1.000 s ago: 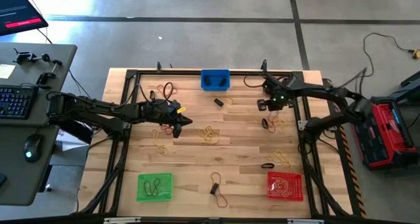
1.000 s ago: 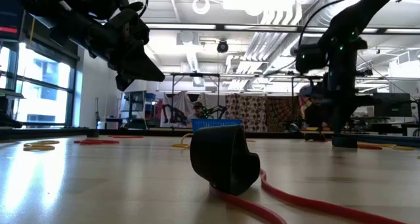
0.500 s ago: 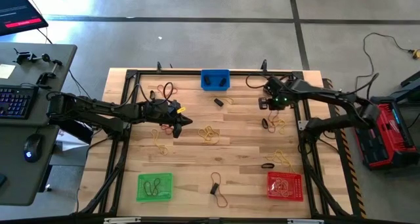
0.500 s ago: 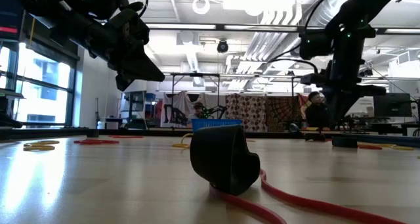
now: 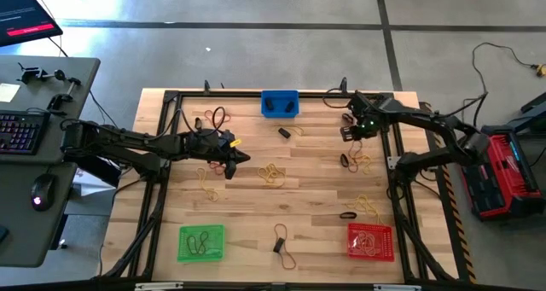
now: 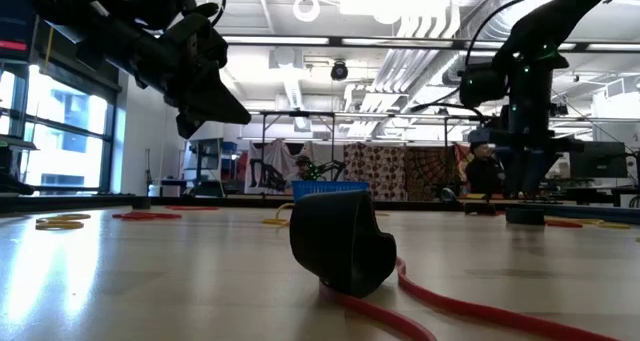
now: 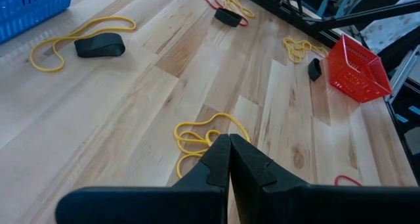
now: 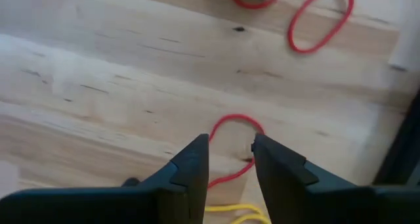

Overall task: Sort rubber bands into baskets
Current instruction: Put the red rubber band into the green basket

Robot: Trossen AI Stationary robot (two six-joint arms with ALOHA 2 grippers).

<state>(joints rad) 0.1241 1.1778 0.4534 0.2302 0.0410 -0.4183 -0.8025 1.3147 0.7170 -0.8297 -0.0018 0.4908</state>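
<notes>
My right gripper (image 5: pixel 349 131) (image 8: pixel 231 152) hangs open over the table's far right part, fingers pointing down. A red rubber band (image 8: pixel 235 117) lies on the wood straight below the gap between them. My left gripper (image 5: pixel 237 160) (image 7: pixel 230 145) is shut and holds nothing. It hovers tilted above a yellow rubber band (image 7: pixel 200 133) left of the table's middle. The blue basket (image 5: pixel 280 103) stands at the far edge, the green basket (image 5: pixel 202 243) near left, the red basket (image 5: pixel 371 241) near right. More rubber bands (image 5: pixel 271 173) lie scattered flat.
A black rubber band on a yellow loop (image 7: pixel 98 45) lies near the blue basket. A black and red one (image 6: pixel 345 246) lies close to the near edge. A dark metal frame (image 5: pixel 397 167) runs along the table's sides. A desk with a keyboard (image 5: pixel 19 130) stands off the left.
My right gripper has shifted a little toward the table's far right corner and rolled slightly about its downward axis. My left arm has kept still.
</notes>
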